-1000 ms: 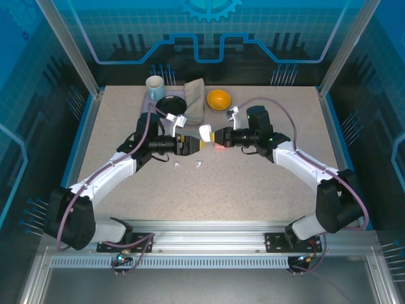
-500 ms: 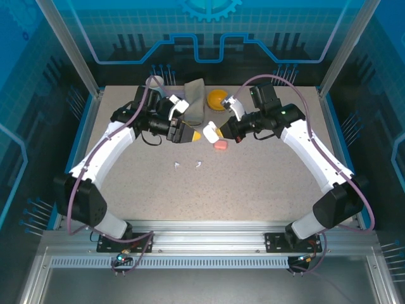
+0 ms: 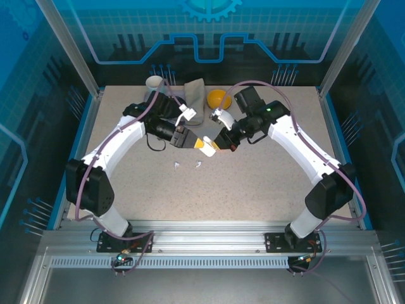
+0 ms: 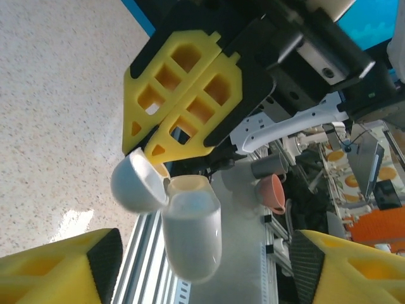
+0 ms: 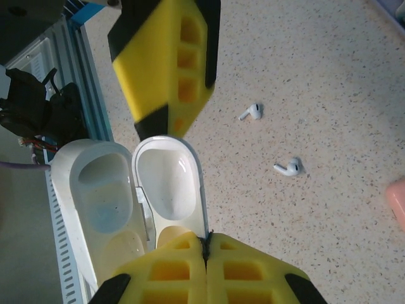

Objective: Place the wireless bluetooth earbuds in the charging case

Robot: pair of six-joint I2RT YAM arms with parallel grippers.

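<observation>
My right gripper [image 5: 205, 239] is shut on the edge of the lid [image 5: 168, 187] of a white charging case [image 5: 95, 196]. The case hangs open above the table, both hollows empty. My left gripper [image 4: 202, 244] faces it with its jaws spread wide, and the white case [image 4: 190, 234] hangs between them untouched. In the top view the left gripper [image 3: 193, 140] and right gripper [image 3: 216, 143] nearly meet around the case [image 3: 207, 139]. Two white earbuds [image 5: 252, 112] [image 5: 290, 167] lie on the table, apart from each other. The pink case is hidden in the top view.
A pink case [image 5: 398, 202] lies at the right edge of the right wrist view. At the back of the table [image 3: 266, 183] stand a white mug [image 3: 154, 83], a grey cloth [image 3: 196, 95] and an orange bowl [image 3: 217, 98]. The earbuds [image 3: 177, 165] [image 3: 199, 164] lie just in front of the grippers.
The right gripper has moved forward with the white case and now covers the pink case. The left gripper has drawn in again after pulling away.
</observation>
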